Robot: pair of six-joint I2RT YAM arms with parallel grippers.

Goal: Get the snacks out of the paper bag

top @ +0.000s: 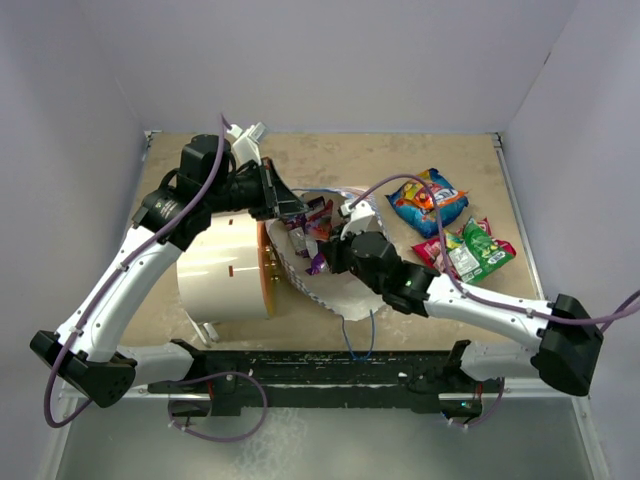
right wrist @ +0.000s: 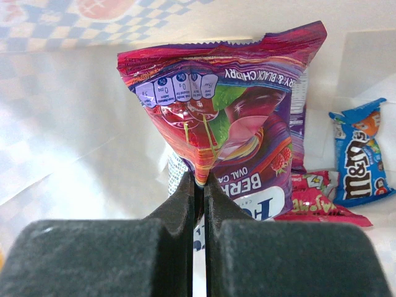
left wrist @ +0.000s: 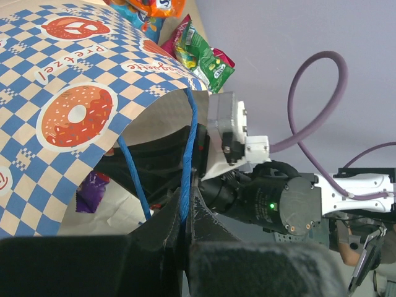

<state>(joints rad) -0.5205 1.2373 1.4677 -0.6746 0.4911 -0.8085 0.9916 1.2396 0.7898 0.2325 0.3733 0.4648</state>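
The paper bag (top: 340, 290) lies on its side mid-table, its blue-and-white checkered outside (left wrist: 74, 93) showing doughnut prints. My left gripper (left wrist: 185, 209) is shut on the bag's thin blue cord handle (left wrist: 188, 142), holding the mouth up. My right gripper (right wrist: 199, 180) reaches inside the bag and is shut on a fold of a purple-and-pink snack packet (right wrist: 241, 117). Further in lie a blue packet (right wrist: 359, 161) and a red one (right wrist: 315, 201). Outside on the table rest a blue-and-orange packet (top: 428, 203), a green one (top: 482, 250) and a red one (top: 433, 250).
A big white cylinder with a tan face (top: 225, 275) lies just left of the bag, under my left arm. Grey walls close in the table on three sides. The right arm's wrist (left wrist: 272, 201) sits close in front of my left gripper.
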